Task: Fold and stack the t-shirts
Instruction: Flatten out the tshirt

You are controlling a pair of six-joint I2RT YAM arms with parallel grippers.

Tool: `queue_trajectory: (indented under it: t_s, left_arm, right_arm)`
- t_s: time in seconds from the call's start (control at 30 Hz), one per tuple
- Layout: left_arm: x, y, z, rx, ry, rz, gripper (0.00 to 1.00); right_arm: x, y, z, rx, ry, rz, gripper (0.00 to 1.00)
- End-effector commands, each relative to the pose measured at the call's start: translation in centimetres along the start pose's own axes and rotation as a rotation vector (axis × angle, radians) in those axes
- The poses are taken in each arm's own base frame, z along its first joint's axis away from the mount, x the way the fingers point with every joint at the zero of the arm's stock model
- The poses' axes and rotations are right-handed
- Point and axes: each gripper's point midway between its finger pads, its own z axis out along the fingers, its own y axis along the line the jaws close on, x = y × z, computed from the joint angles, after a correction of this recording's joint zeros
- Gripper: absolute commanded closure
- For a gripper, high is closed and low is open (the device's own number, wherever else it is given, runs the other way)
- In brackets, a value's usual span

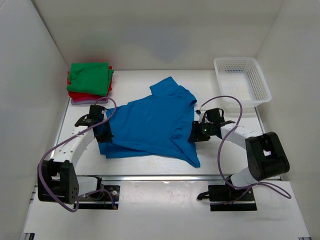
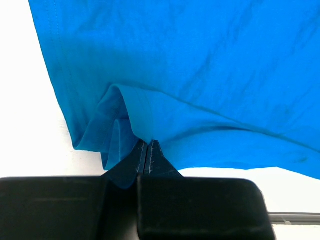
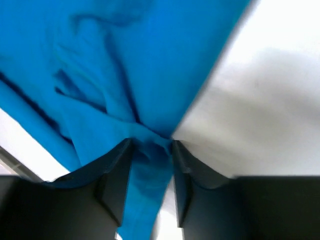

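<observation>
Holding: my left gripper is pinched tight on an edge fold of the blue t-shirt; my right gripper stands partly closed, with a bunch of the same cloth filling the gap between its fingers.
Shirt place: middle of the white table, stretched between my two arms.
Shirt look: bright blue, creased, a sleeve pointing to the far side, one corner trailing toward me.
Stack: folded t-shirts at the far left, green over red over pale lavender, apart from the blue one.
Basket: white mesh basket at the far right, well apart.

Top view looks down; wrist views sit close on blue t-shirt.
</observation>
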Motion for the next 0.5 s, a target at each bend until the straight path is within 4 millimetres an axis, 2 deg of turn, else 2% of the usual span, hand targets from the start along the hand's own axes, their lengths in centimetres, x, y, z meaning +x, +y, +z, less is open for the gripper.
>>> queue_trajectory:
  t_s: [0.0, 0.13, 0.2, 0.27, 0.3, 0.33, 0.37, 0.43, 0.47]
  left_arm:
    - [-0.8, -0.3, -0.8, 0.015, -0.044, 0.010, 1.00]
    - [-0.6, -0.4, -0.8, 0.018, -0.038, 0.017, 1.00]
    - [-0.7, -0.3, -0.8, 0.015, -0.043, 0.012, 1.00]
    - [-0.5, -0.4, -0.8, 0.017, -0.040, 0.013, 1.00]
    - [-0.6, -0.2, -0.9, 0.010, -0.041, 0.015, 1.00]
    - [-0.7, -0.3, -1.0, 0.013, -0.043, 0.017, 1.00]
    - [-0.9, -0.2, -1.1, 0.007, -0.047, 0.010, 1.00]
    - [-1.5, -0.4, -1.7, 0.014, -0.067, 0.016, 1.00]
    - [-2.5, -0.9, -2.4, 0.025, -0.094, 0.013, 1.00]
  right_arm:
    - [2.8, -0.2, -1.0, -0.002, 0.078, 0.043, 0.67]
    - [2.2, -0.6, -1.5, 0.011, 0.053, 0.057, 0.89]
    - [1.8, -0.8, -1.8, 0.022, 0.041, 0.053, 0.98]
    - [1.3, -0.8, -2.2, 0.038, 0.025, 0.035, 1.00]
    - [0.4, -1.2, -3.2, 0.079, -0.011, 0.022, 1.00]
    - [-1.3, -1.0, -4.5, 0.097, -0.069, 0.009, 1.00]
    - [-1.8, -1.0, -5.0, 0.110, -0.082, -0.002, 1.00]
    - [-4.8, -0.7, -8.6, 0.166, -0.193, -0.014, 1.00]
    - [-6.0, -0.2, -9.9, 0.172, -0.240, -0.040, 1.00]
